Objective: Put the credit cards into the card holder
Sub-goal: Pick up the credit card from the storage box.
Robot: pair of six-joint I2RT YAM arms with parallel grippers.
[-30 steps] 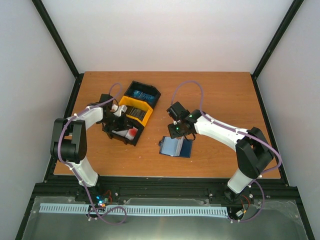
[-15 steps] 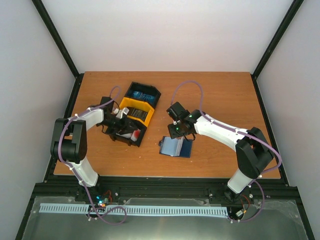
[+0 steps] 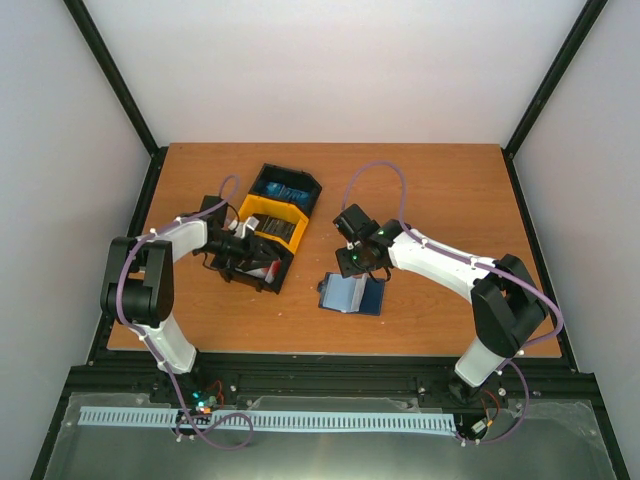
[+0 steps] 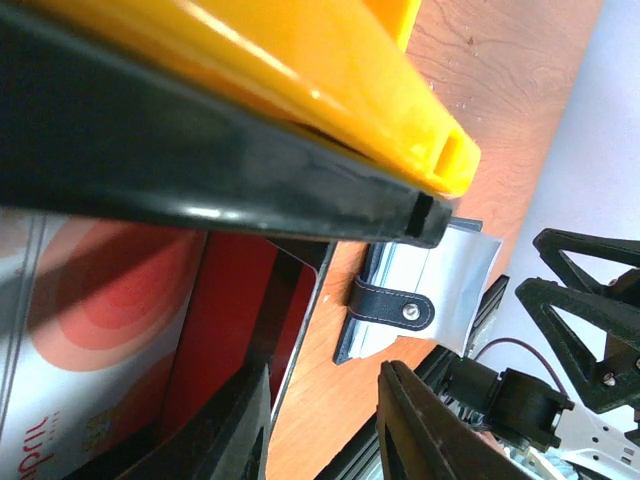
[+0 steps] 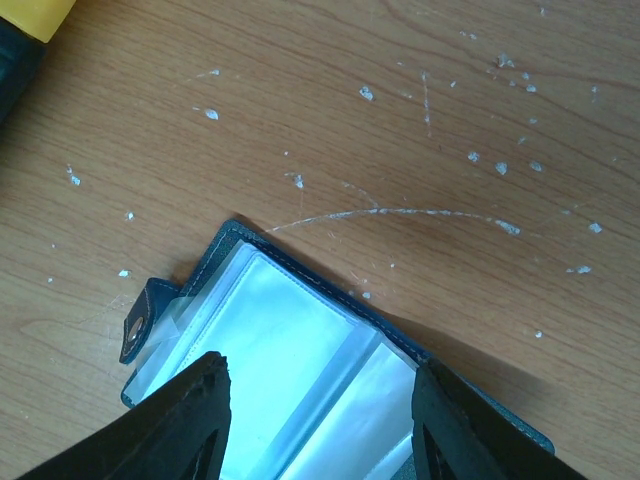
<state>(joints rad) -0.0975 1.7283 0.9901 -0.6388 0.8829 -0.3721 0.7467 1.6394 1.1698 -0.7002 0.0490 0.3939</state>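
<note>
The card holder (image 3: 356,296) lies open on the table, its clear pockets (image 5: 300,350) facing up. My right gripper (image 3: 352,268) hovers just above it, open, its fingers (image 5: 195,420) on either side of the pockets and nothing held. White credit cards with a red circle (image 3: 264,267) sit in the near compartment of the bin tray (image 3: 256,208). Dark grey cards (image 3: 281,229) fill the yellow middle compartment and blue ones (image 3: 286,190) the far one. My left gripper (image 3: 248,257) is low at that near compartment, open and empty, beside the red-circle card (image 4: 80,330).
In the left wrist view the bin tray's black wall (image 4: 200,170) and yellow wall (image 4: 300,60) fill the top. Bare wood and the card holder's snap strap (image 4: 395,305) show beyond the fingers. The frame's black rails border the table.
My left gripper has swung a little right and toward the near side of the bin's near compartment, and its jaws have parted slightly. The right arm and card holder have not moved.
</note>
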